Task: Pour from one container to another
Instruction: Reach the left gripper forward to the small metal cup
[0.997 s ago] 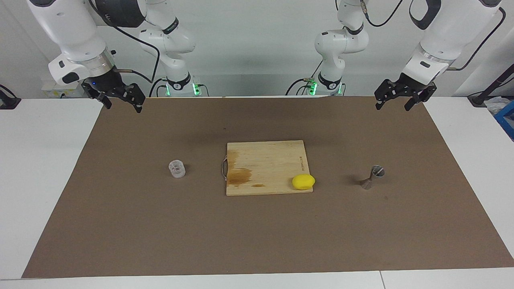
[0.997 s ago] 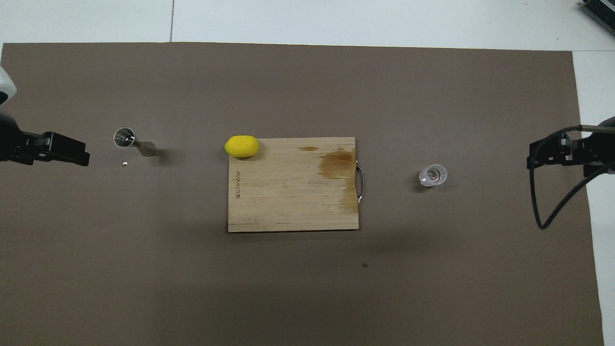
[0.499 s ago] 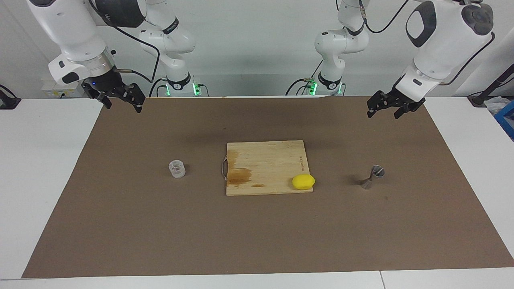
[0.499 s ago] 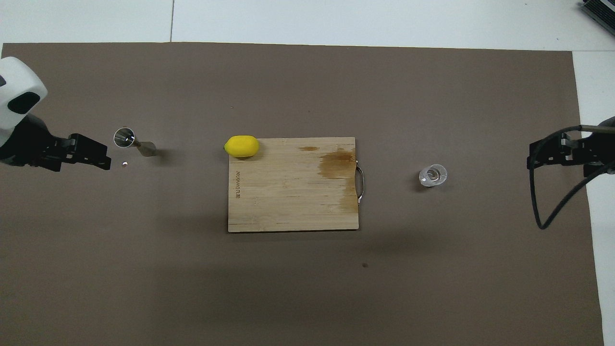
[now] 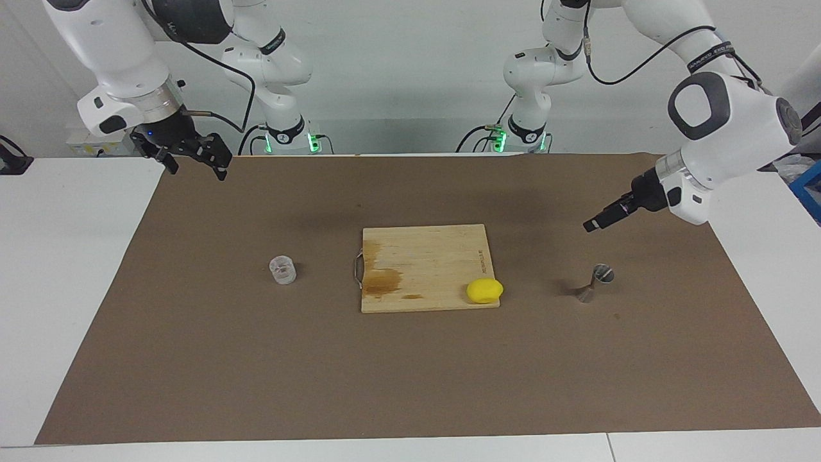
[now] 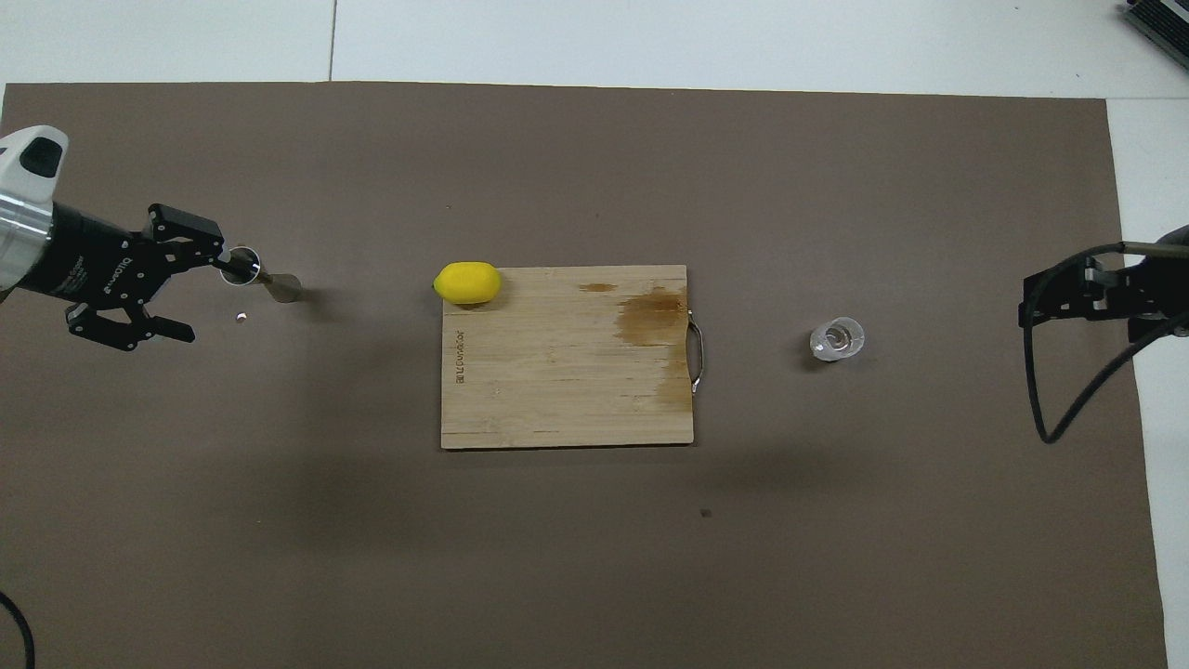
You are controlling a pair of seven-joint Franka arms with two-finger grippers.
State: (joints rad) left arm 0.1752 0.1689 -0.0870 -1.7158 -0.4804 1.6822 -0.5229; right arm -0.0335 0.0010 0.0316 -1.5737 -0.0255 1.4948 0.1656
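Note:
The clear cup stands on the brown mat toward the right arm's end; it also shows in the overhead view. The metal jigger stands upright toward the left arm's end, and its open top faces the overhead camera. My left gripper hangs in the air above the jigger, apart from it. In the overhead view the left gripper is open, and one finger overlaps the jigger's rim. My right gripper waits open over the mat's side at the right arm's end, and shows in the overhead view.
A wooden cutting board with a metal handle and a stain lies mid-table. A yellow lemon sits at the board's corner toward the jigger. A small pale speck lies beside the jigger.
My left arm has swung down and turned its wrist, bringing the open gripper from the mat's edge to just above the jigger. The right arm, cup and jigger have not moved.

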